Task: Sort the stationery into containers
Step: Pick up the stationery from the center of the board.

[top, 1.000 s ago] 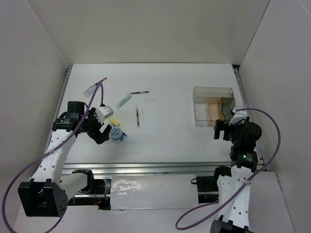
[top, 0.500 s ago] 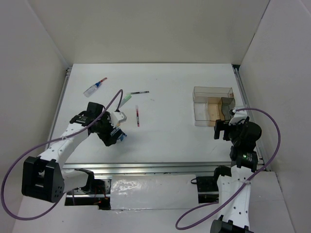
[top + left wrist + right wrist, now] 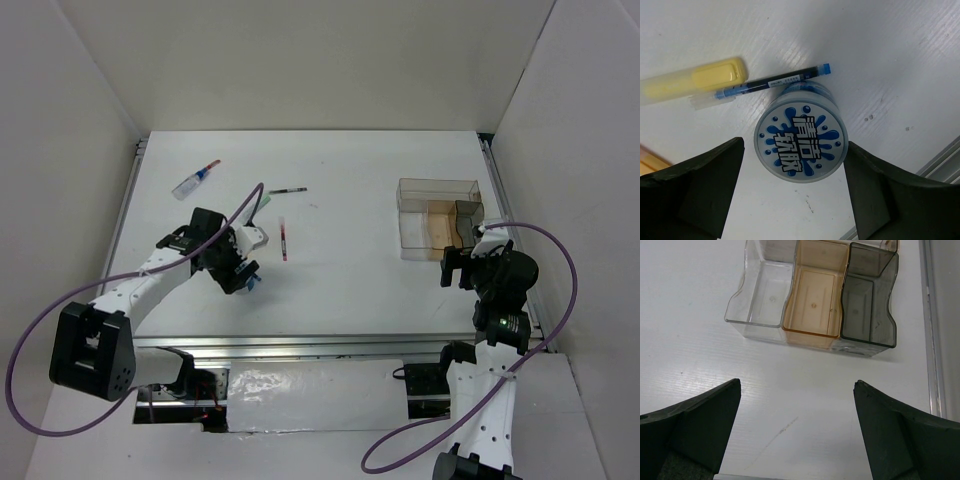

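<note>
Currently the left gripper stands open, its fingers flanking the round blue-white tub on the table, beside a yellow marker and blue pen. The right gripper, also open, hovers near the compartmented box.

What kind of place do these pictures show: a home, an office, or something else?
Probably a robot test cell: white panels enclose the table, and the left arm and right arm are bolted at its near edge.
</note>
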Available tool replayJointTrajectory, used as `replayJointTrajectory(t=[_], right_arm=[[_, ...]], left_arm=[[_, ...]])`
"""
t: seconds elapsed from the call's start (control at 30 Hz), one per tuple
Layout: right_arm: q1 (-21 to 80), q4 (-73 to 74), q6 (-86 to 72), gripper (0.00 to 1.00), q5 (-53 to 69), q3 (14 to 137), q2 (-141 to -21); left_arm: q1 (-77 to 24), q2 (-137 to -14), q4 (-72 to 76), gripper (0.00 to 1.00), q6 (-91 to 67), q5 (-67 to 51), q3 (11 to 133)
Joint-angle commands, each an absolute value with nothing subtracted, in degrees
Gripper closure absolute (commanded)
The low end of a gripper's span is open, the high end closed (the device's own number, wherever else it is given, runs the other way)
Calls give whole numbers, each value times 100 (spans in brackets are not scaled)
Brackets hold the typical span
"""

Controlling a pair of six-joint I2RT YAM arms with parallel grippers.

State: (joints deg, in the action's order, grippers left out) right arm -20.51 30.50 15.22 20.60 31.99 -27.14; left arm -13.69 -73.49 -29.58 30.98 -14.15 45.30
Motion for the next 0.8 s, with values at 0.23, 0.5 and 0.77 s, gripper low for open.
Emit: replayJointTrajectory(t=[0.23, 0.5, 0.77], right_arm=[[-2065, 2988, 1485, 0, 2048, 3393, -2725], [-2065, 3015, 1503, 0, 2127, 3419, -2698], [-2066, 3032, 1433, 0, 2233, 3472, -2523]], left_arm=[[-1441, -7365, -2733, 44, 3006, -1283, 4605], [-1616, -7312, -3866, 60, 2725, -1995, 6203], [-2801, -8575, -3929, 63, 1969, -2189, 8068]])
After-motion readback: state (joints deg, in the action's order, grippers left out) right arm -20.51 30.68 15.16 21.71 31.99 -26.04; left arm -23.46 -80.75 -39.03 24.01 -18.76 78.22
